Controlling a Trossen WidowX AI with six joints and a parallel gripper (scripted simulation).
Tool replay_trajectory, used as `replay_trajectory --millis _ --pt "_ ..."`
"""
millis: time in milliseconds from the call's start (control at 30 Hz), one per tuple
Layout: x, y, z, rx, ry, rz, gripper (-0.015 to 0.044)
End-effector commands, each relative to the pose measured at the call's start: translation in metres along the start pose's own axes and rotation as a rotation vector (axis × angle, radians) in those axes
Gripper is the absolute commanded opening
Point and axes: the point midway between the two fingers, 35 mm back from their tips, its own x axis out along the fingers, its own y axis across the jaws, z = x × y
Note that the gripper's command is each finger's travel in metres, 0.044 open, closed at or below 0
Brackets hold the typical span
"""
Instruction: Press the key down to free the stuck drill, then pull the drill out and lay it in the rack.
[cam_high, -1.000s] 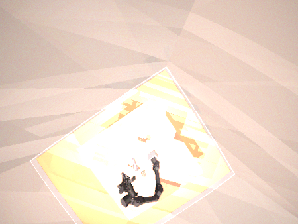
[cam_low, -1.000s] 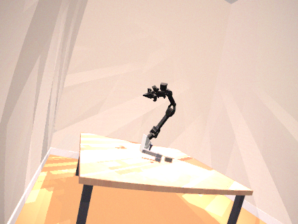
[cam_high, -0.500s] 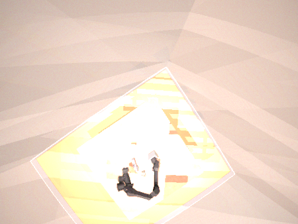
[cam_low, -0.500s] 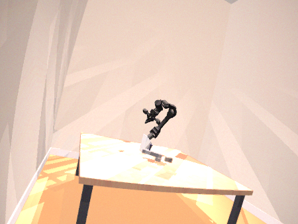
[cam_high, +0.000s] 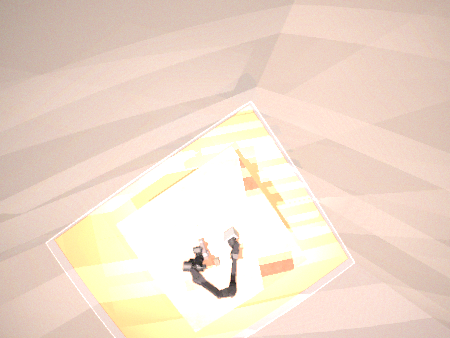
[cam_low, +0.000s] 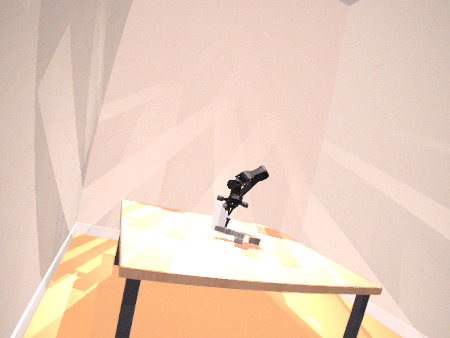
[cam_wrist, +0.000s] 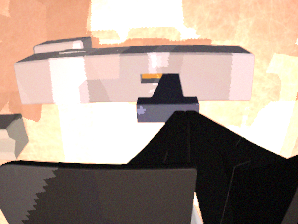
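My gripper is shut with nothing between its fingers and points down at the table. In the wrist view its dark tip sits just in front of a small dark T-shaped stub with an orange strip beside its upper end. Behind the stub lies a long pale block with a dark top edge. In the exterior view low grey pieces lie flat on the table under the gripper. I cannot tell which piece is the key, the drill or the rack.
The arm is folded low over its white base block. Two more small grey blocks lie to the right. The wooden table stands on dark legs, its front edge near.
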Motion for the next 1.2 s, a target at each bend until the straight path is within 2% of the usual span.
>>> replay_trajectory --millis 0,1167 --pt "0.005 0.004 -0.004 -0.011 0.008 0.034 0.0" --pt "0.026 0.004 -0.003 -0.011 0.008 0.035 0.0"
